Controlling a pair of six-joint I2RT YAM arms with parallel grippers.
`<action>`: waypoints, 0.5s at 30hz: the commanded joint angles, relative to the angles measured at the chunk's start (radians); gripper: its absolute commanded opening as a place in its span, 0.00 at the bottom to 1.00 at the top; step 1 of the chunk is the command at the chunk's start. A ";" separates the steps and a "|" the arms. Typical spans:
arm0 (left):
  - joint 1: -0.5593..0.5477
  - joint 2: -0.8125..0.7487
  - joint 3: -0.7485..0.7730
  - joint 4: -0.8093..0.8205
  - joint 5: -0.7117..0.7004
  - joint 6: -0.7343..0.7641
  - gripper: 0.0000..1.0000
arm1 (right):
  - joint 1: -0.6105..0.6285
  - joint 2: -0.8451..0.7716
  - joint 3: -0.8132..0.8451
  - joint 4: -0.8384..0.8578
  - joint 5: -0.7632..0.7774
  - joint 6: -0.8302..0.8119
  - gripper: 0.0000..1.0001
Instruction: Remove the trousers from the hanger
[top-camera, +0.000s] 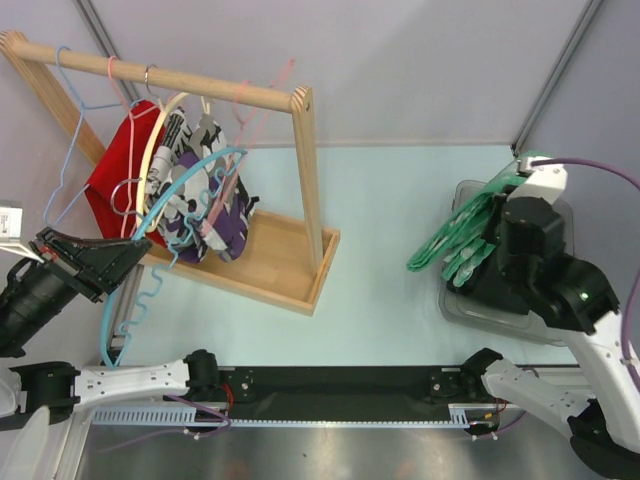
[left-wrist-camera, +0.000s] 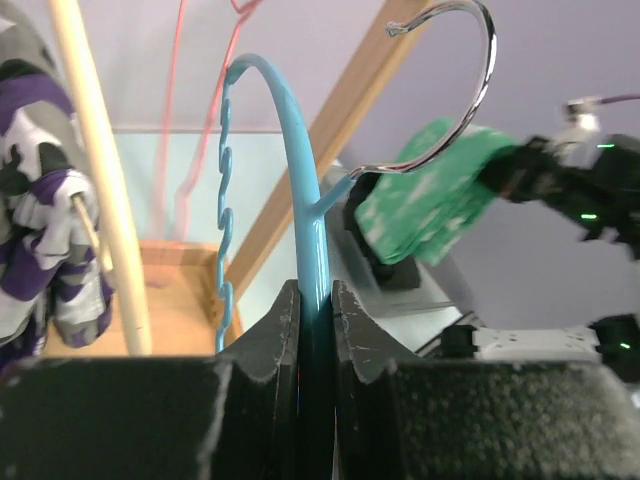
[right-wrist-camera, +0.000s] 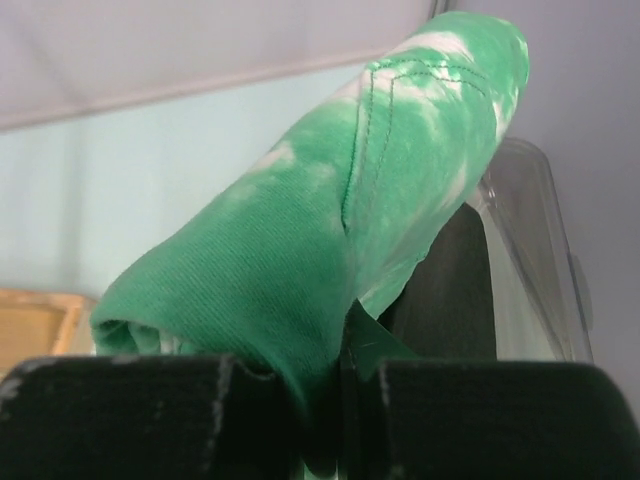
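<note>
Green trousers (right-wrist-camera: 330, 230) are clamped in the closed right gripper (right-wrist-camera: 340, 375), free of the blue hanger (left-wrist-camera: 303, 180) pinched in the left gripper (left-wrist-camera: 315, 305). Removal is judged complete; only set-down remains.

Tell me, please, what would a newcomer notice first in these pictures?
The green trousers stand out most, pinched in the right gripper at the right of the table, by a clear bin. At the left, the left gripper clamps a bare blue hanger. Behind it a wooden rack carries red and purple-patterned clothes.
</note>
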 joint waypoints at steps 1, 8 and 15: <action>0.002 0.058 -0.026 -0.021 -0.112 0.008 0.00 | -0.004 -0.065 0.145 0.025 0.017 0.011 0.00; 0.002 0.111 -0.124 0.045 -0.141 0.012 0.00 | -0.002 -0.026 0.230 -0.087 0.084 -0.012 0.00; 0.003 0.084 -0.128 0.168 0.010 0.025 0.00 | -0.025 0.037 0.277 -0.237 0.255 -0.019 0.00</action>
